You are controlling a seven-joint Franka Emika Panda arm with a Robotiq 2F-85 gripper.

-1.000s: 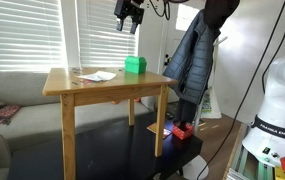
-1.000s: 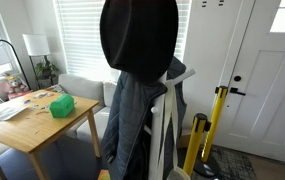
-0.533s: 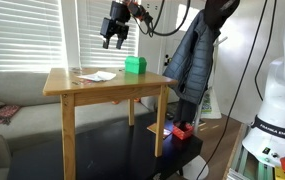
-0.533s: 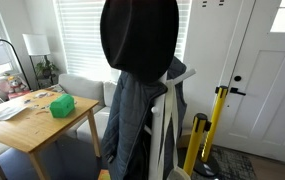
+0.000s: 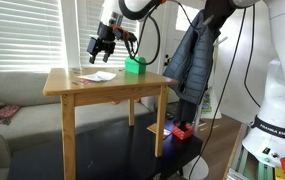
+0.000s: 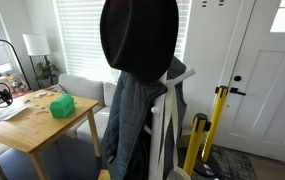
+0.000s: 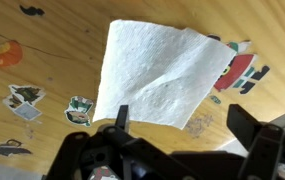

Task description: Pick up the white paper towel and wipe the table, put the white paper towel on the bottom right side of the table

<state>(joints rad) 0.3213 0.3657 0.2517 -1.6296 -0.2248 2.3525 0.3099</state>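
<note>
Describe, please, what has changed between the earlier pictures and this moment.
The end effector has come down and across, from high above the green box to a spot over the white paper towel, jaws open and holding nothing. The paper towel, the box and the wooden table stayed where they were.

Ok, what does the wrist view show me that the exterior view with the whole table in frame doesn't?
Only the wrist view: stickers on the tabletop around the white paper towel, and its creased middle. Only the exterior view: the green box beside the towel, the table legs, the hanging jacket, and the gap under the gripper. Both: the towel lying on the wooden table, the gripper open above it.
</note>
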